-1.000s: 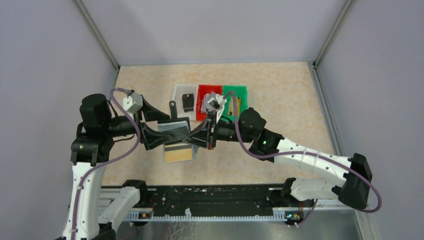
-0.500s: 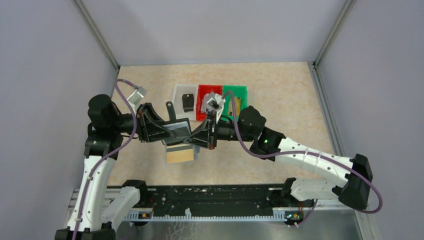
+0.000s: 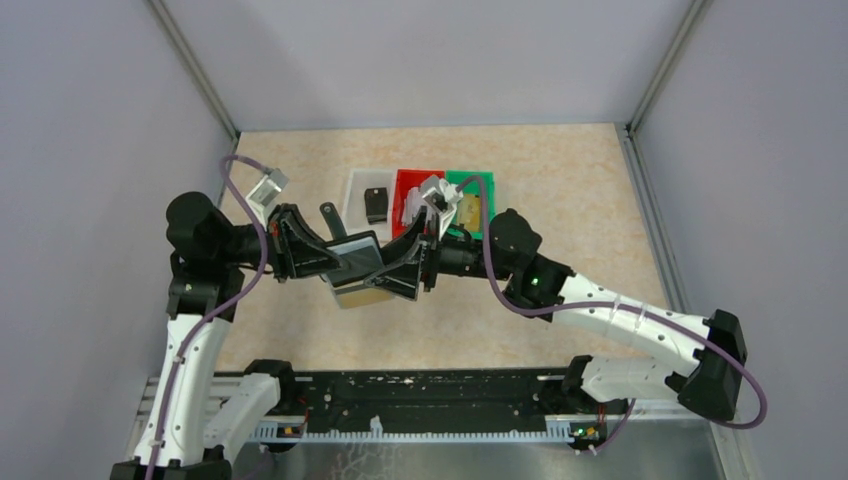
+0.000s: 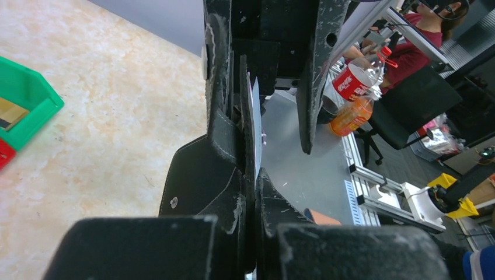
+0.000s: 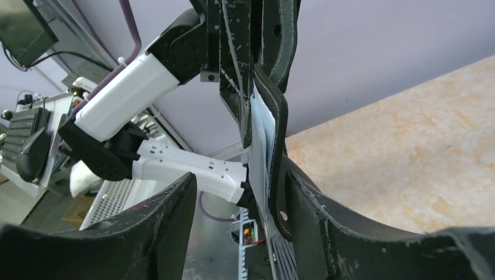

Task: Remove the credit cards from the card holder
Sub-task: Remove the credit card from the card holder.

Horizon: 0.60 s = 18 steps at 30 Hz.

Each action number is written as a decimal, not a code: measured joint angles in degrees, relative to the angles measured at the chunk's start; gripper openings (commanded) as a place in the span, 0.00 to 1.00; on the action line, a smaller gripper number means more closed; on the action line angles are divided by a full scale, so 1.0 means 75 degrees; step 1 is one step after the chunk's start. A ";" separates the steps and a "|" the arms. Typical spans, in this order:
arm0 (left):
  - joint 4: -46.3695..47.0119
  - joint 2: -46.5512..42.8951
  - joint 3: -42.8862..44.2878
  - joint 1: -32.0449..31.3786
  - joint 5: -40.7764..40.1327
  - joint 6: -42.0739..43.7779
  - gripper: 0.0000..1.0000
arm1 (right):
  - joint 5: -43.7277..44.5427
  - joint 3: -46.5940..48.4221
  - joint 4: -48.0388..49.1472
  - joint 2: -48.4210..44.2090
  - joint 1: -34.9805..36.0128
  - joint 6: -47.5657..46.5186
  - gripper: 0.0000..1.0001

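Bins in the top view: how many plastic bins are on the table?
3, side by side at the far middle of the table: the white bin on the left, the red bin in the middle, the green bin on the right. None appears hidden.

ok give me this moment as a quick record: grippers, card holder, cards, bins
left gripper: shut on the small black leather-like card holder, held above the table
right gripper: open, one finger on either side of the holder's other end
pale silvery card: tucked inside the holder
gold card: just under the holder in the top view; cannot tell if it rests on the table
white plastic bin: small black item
red plastic bin: partly hidden by the right arm
green plastic bin: tan card
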 measured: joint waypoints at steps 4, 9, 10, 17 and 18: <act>0.0026 -0.0041 0.0003 0.0000 -0.0140 0.0017 0.00 | 0.0111 0.0003 0.0178 -0.0085 -0.0128 0.0035 0.54; 0.0041 -0.0117 0.0041 0.0000 -0.0169 -0.0076 0.00 | 0.0079 0.0146 0.0251 0.0029 -0.0175 0.0146 0.22; 0.0055 -0.0125 0.0061 0.0000 -0.0166 -0.0122 0.00 | 0.0050 0.0195 0.0291 0.0096 -0.0178 0.0198 0.12; 0.0184 -0.0187 0.0181 0.0012 -0.0192 -0.0472 0.81 | -0.0230 0.0291 0.0548 0.0353 -0.0297 0.0778 0.00; 0.0251 -0.0192 0.0184 0.0003 -0.0227 -0.0597 0.92 | -0.0259 0.0291 0.0557 0.0370 -0.0321 0.0857 0.00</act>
